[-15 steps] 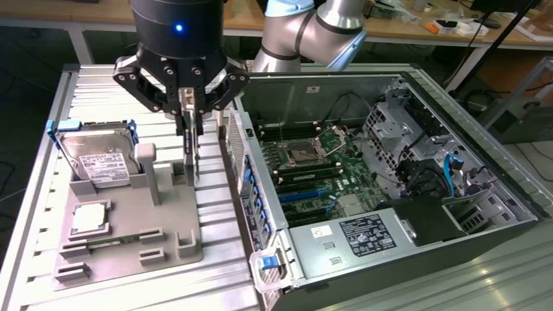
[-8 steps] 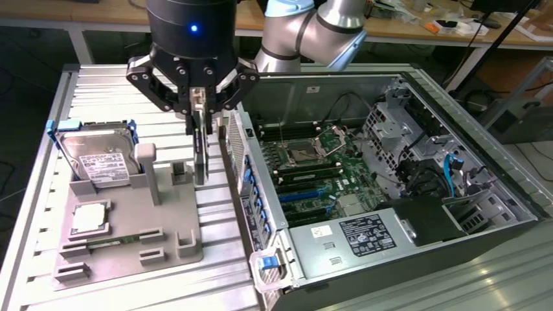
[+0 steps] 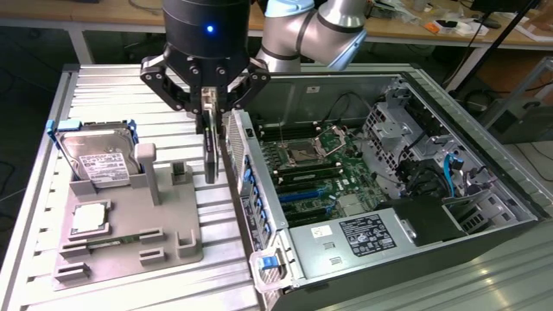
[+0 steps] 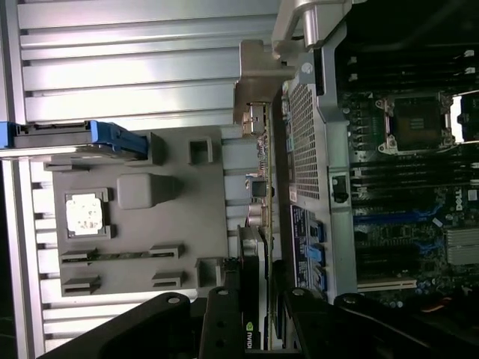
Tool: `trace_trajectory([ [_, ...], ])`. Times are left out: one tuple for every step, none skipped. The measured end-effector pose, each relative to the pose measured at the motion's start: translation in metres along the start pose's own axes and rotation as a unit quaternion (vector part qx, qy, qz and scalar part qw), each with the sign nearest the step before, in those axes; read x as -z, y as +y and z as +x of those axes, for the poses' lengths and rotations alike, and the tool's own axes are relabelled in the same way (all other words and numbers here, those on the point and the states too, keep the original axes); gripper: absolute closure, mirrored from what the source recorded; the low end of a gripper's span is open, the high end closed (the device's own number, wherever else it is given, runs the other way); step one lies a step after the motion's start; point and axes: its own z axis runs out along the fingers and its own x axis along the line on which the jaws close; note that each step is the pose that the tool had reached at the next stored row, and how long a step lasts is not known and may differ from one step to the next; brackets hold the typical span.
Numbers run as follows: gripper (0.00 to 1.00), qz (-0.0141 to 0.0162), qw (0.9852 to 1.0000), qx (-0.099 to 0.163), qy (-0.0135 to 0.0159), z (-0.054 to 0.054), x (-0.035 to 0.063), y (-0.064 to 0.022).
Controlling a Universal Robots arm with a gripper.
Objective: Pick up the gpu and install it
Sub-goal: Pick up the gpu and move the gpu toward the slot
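Hanging upright and edge-on from the jaws, the gpu (image 3: pixel 211 152) is in the air just outside the open computer case (image 3: pixel 484 214). It is close beside the case's perforated rear panel (image 3: pixel 235 146) and not yet inside. The jaws are closed on the card's upper part from both faces. Their black fingers (image 3: pixel 177 91) are drawn in to the card's thinness (a pinch with no gap showing on either side).

In the wrist view the gpu (image 4: pixel 251 269) runs away from the camera along the outside of that rear panel. A green logo is on its near end between the fingers (image 4: pixel 224 321), and a metal bracket with ports (image 4: pixel 260 187) is at the end away from the jaws.

Inside the case lies the green motherboard (image 3: pixel 324 175), with its CPU socket (image 3: pixel 307 152) and blue expansion slots (image 3: pixel 298 191) uncovered. A silver-grey power supply with a white label (image 3: pixel 367 233) sits at the case's near end in the exterior view.

On the far side of the gpu from the case, a grey holder tray (image 3: pixel 129 243) lies flat on the slatted aluminium desk (image 3: pixel 112 84). A hard drive (image 3: pixel 97 159) with a white label and blue frame stands upright in the tray, well apart from the case. A small square CPU chip (image 3: pixel 89 218) lies flat in a pocket of the same tray (also on the side away from the case). The silver robot arm (image 3: pixel 320 26) reaches in from behind the case.
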Motion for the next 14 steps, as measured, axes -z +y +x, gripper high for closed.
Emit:
trace_trajectory([
  [0.73, 0.0, 1.0, 0.0, 0.0, -0.002, 0.0, 0.0001],
  [0.73, 0.0, 1.0, 0.0, 0.0, -0.004, -0.0001, 0.0003],
  [0.73, 0.0, 1.0, 0.0, 0.0, -0.006, -0.0001, 0.0004],
  [0.73, 0.0, 1.0, 0.0, 0.0, -0.008, -0.0002, 0.0005],
  [0.73, 0.0, 1.0, 0.0, 0.0, -0.009, -0.0002, 0.0006],
  [0.73, 0.0, 1.0, 0.0, 0.0, -0.01, -0.0003, 0.0007],
  [0.73, 0.0, 1.0, 0.0, 0.0, -0.012, -0.0003, 0.0008],
  [0.73, 0.0, 1.0, 0.0, 0.0, -0.013, -0.0003, 0.0008],
  [0.73, 0.0, 1.0, 0.0, 0.0, -0.014, -0.0003, 0.001],
  [0.73, 0.0, 1.0, 0.0, 0.0, -0.016, -0.0004, 0.0011],
  [0.73, 0.0, 1.0, 0.0, 0.0, -0.017, -0.0004, 0.0012],
  [0.73, 0.0, 1.0, 0.0, 0.0, -0.019, -0.0004, 0.0013],
  [0.73, 0.0, 1.0, 0.0, 0.0, -0.021, -0.0005, 0.0014],
  [0.73, 0.0, 1.0, 0.0, 0.0, -0.023, -0.0006, 0.0015],
])
